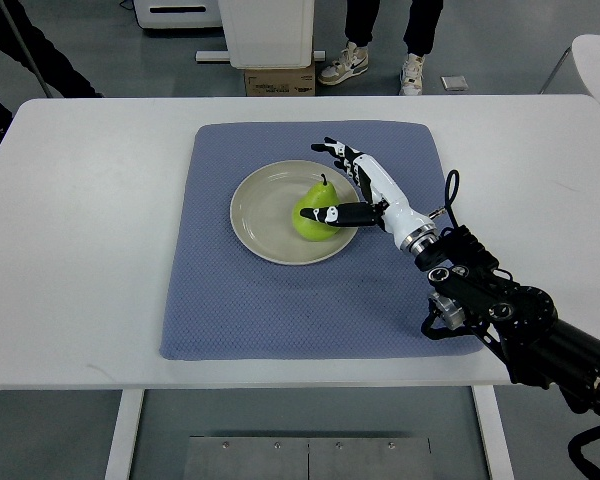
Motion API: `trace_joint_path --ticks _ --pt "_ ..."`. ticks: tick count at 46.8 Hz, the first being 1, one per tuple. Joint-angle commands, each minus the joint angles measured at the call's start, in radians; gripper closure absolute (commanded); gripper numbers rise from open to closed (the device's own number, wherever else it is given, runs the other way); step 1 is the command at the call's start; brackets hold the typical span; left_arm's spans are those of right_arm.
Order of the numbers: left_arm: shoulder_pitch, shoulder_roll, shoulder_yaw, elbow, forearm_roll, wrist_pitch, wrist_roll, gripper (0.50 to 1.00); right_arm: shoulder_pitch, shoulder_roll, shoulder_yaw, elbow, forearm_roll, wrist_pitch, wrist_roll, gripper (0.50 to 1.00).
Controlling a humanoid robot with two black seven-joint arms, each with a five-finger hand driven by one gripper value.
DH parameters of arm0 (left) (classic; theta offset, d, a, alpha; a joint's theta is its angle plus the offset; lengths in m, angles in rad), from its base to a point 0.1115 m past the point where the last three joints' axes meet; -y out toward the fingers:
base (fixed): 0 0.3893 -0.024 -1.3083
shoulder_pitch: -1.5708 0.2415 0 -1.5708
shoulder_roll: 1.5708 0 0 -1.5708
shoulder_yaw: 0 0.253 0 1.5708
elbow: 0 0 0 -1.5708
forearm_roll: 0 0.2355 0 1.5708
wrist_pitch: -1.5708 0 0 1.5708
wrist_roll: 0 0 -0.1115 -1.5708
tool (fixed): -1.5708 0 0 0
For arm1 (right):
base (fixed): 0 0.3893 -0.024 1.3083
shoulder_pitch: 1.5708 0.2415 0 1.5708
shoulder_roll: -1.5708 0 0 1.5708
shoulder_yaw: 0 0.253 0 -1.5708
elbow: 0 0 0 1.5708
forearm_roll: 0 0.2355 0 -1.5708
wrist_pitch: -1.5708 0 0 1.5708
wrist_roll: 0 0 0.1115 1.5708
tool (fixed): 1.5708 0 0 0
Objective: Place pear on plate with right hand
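A green pear (313, 212) stands upright on the beige plate (260, 215), towards its right side. My right hand (332, 182) reaches in from the lower right and sits just right of the pear. Its fingers (336, 152) are spread and point away past the pear's stem, not wrapped around it. The thumb (330, 213) reaches across the pear's middle, its tip near the pear's left edge. The left arm does not show.
The plate rests on a blue mat (220, 300) on a white table (80, 250). Behind the table stand a person's legs and shoes (380, 62), a cardboard box (278, 80) and a white cabinet. A white chair edge (595, 50) shows at the far right.
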Motion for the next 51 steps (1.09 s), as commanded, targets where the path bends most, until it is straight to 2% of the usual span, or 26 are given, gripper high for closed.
trace_joint_path --ticks 1,15,29,41,51 --pt "0.0 0.0 0.0 0.0 0.0 0.0 0.0 0.5 -0.001 -0.005 0.001 0.002 0.023 0.002 0.001 0.507" --pt "0.0 0.0 0.0 0.0 0.0 0.0 0.0 0.5 -0.004 -0.101 0.015 0.003 0.064 0.025 0.004 0.507" --pt "0.0 0.0 0.0 0.0 0.0 0.0 0.0 0.5 -0.008 -0.141 0.07 -0.001 0.145 0.028 -0.005 0.507" --pt "0.0 0.0 0.0 0.0 0.0 0.0 0.0 0.5 -0.048 -0.133 0.308 0.0 0.168 0.012 -0.16 0.507" --pt "0.0 0.0 0.0 0.0 0.0 0.0 0.0 0.5 -0.085 -0.127 0.438 0.006 0.168 -0.003 -0.219 0.505"
